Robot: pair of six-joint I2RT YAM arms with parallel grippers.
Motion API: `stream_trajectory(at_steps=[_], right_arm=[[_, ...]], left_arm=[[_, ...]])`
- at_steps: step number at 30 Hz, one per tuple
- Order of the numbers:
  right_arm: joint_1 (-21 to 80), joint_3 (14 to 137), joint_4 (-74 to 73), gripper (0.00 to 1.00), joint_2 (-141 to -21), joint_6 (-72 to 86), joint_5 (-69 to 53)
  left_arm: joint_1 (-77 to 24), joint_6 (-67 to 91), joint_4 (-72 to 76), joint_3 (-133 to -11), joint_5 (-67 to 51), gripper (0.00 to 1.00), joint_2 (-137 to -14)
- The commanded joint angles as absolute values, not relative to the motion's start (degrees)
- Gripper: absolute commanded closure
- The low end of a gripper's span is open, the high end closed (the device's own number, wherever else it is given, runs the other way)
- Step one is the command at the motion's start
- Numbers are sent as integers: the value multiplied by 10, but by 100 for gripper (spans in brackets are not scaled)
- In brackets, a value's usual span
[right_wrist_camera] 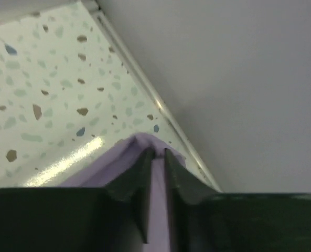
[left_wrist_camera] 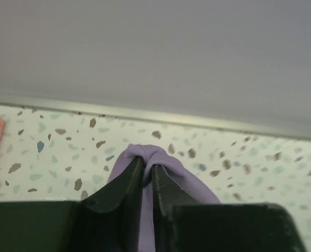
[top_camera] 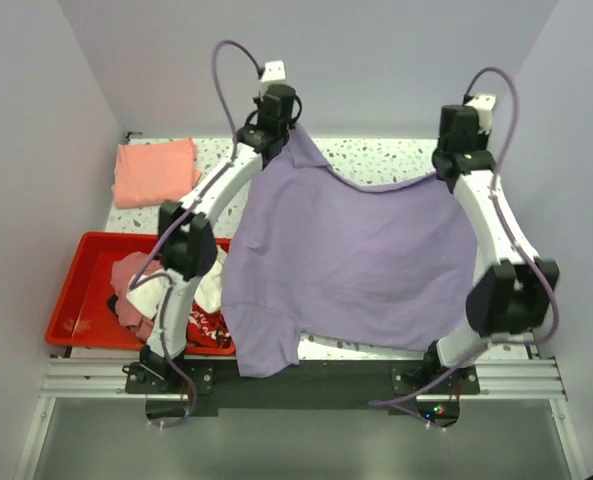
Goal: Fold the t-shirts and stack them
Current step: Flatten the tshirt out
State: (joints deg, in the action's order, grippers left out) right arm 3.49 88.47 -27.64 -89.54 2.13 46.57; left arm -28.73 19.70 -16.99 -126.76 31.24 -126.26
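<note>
Two corners of the purple t-shirt (top_camera: 356, 260) are pinched in my left gripper (left_wrist_camera: 147, 169) and right gripper (right_wrist_camera: 155, 154). It hangs spread over the table (top_camera: 371, 150). I should lower both together so it lands flat.

Stretched over the middle of the table (top_camera: 376, 152): spread t-shirt (top_camera: 356, 250), pinched at its far left by the left gripper (top_camera: 291, 128) and at its far right by the right gripper (top_camera: 446, 165), draped at the near left over the table's front edge. At the far left corner, folded t-shirt (top_camera: 156, 172). Before it, at the near left, tray (top_camera: 71, 290), with crumpled t-shirts (top_camera: 136, 285) in it.
</note>
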Motion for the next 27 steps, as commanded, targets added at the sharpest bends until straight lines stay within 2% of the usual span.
stream_trajectory(at_steps=[1, 2, 3, 4, 9, 16, 20, 27], right_arm=[[29, 908, -274, 72, -990, 81, 465], [29, 919, -279, 54, -1015, 77, 473], [29, 949, -304, 23, -1062, 79, 490], [30, 968, -324, 15, -1080, 85, 499], [30, 985, -343, 1, -1092, 98, 472], [31, 918, -351, 1, -1003, 127, 373], [30, 848, -353, 1, -929, 148, 266], [32, 725, -329, 1, -895, 156, 176]], left_arm=[[-271, 185, -196, -1346, 312, 66, -1349], [-271, 171, -185, -1339, 310, 51, -1356], [-270, 167, -160, -1327, 310, 33, -1356], [-270, 164, -148, -1315, 312, 1, -1352], [-270, 149, -113, -1250, 323, 0, -1311], [-271, 186, -150, -1158, 277, 0, -1241], [-279, 223, -170, -1083, 234, 0, -1180], [-323, 244, -195, -980, 206, 0, -1147]])
